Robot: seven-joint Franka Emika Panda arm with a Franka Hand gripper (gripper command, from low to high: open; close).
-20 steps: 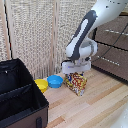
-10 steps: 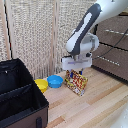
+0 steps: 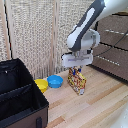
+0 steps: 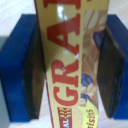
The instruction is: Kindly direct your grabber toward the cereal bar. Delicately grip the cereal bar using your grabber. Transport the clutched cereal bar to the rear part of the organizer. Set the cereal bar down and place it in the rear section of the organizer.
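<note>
The cereal bar (image 3: 77,83), a yellow, red and orange box, stands upright at the wooden table's middle. My grabber (image 3: 75,70) comes down from above and is shut on the box's upper part. In the wrist view the box (image 4: 70,65) fills the gap between the two blue-tipped fingers (image 4: 20,70), and the dark pads press on both its sides. I cannot tell whether the box's lower edge touches the table. The black fabric organizer (image 3: 30,112) stands at the exterior view's left, well apart from the box, with an inner divider (image 3: 20,91) across it.
A yellow bowl (image 3: 41,85) and a blue bowl (image 3: 55,81) sit on the table between the organizer and the box. Brown wooden drawers (image 3: 112,47) stand at the exterior view's right. A woven screen (image 3: 35,35) closes the back.
The grabber head looks slightly higher than a second ago, and it has now closed on the box. The bowls and organizer have not moved.
</note>
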